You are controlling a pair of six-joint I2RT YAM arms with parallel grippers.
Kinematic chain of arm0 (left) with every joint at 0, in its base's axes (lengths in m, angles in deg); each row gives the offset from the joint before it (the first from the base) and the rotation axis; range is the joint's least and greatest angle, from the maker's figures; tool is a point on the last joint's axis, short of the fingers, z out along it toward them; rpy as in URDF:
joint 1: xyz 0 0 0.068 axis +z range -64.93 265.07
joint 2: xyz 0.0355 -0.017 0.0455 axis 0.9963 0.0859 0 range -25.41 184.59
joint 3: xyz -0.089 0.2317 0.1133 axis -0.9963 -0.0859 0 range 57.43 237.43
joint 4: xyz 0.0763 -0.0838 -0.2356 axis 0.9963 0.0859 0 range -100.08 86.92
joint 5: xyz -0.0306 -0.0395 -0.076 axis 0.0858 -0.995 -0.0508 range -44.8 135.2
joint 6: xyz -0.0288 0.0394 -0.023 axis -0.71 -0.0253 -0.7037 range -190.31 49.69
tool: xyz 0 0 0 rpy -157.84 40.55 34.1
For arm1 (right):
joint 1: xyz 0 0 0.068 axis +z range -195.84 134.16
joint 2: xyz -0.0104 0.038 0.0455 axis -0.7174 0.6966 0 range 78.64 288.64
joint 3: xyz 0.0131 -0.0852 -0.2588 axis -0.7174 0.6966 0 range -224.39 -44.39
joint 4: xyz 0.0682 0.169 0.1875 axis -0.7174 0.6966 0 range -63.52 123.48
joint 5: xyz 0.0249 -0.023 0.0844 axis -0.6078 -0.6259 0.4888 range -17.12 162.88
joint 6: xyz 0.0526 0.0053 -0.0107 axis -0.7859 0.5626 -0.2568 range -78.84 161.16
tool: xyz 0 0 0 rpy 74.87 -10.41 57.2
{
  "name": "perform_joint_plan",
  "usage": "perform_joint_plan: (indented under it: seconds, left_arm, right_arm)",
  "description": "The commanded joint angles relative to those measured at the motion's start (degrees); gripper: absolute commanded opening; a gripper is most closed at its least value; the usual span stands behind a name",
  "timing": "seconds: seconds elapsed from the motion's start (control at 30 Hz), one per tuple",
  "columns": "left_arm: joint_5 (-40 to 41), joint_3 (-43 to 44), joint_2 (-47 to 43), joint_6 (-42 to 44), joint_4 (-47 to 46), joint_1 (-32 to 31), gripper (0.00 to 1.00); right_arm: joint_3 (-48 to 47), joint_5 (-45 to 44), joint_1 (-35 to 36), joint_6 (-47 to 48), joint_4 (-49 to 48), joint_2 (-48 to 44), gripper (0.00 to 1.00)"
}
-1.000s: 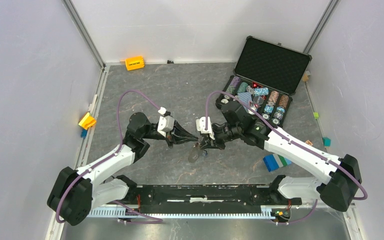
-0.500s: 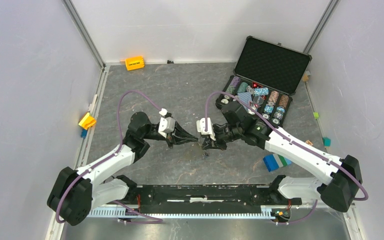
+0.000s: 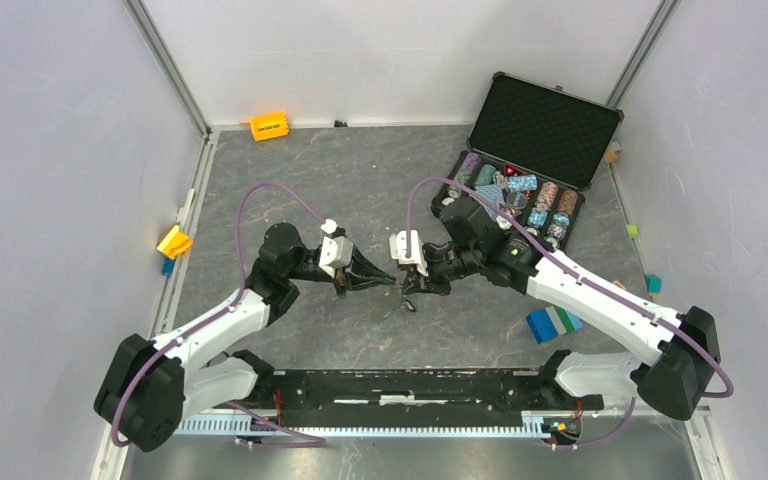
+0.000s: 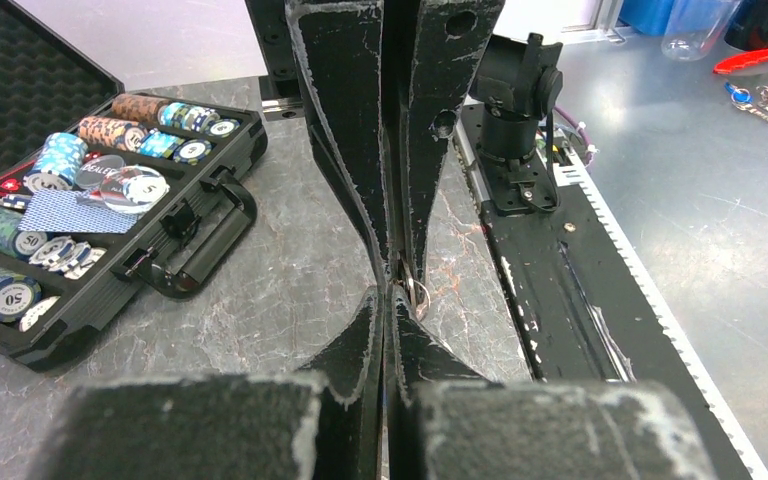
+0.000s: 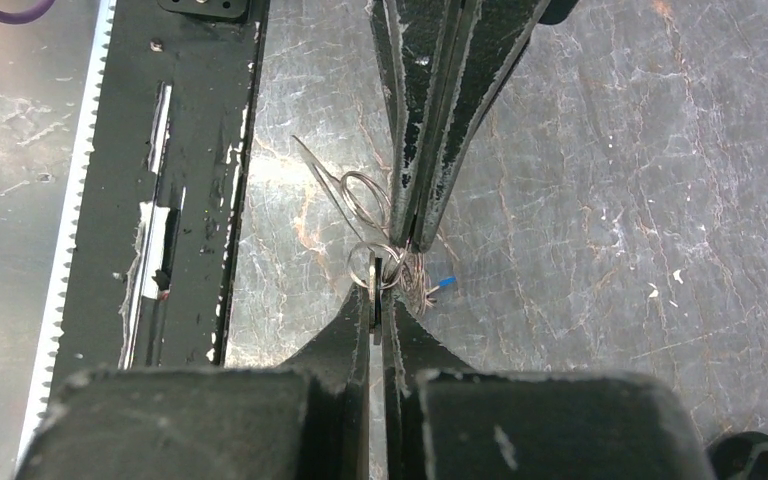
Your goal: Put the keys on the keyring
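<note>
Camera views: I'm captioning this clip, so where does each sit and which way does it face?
Top: fixed above and behind, looking down on the table; left arm and right arm show, bases at bottom.
Left wrist: looks along the left end effector toward the right end effector and chip case.
Right wrist: looks along its own fingers toward the left one, rail beside.
Shared: both wrist views show the wire rings.
</note>
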Motion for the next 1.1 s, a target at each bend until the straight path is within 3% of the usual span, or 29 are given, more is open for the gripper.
perform_joint_plan:
  seconds: [0.0, 0.6, 1.07]
  left_arm:
    - [-1.0, 1.1, -1.3, 2.1, -0.8, 0.3, 0.02]
    - [-1.9, 1.4, -1.5, 3.0, 0.9, 0.3, 0.02]
    - [-2.2, 1.7, -1.7, 3.9, 2.0, 0.3, 0.02]
  right_arm:
    - [-1.7, -1.4, 0.0, 0.4, 0.4, -0.1, 0.0]
    - [-3.7, -4.3, 0.0, 1.5, 3.0, -0.5, 0.0]
    - [-4.2, -1.4, 0.0, 1.5, 3.4, 1.6, 0.0]
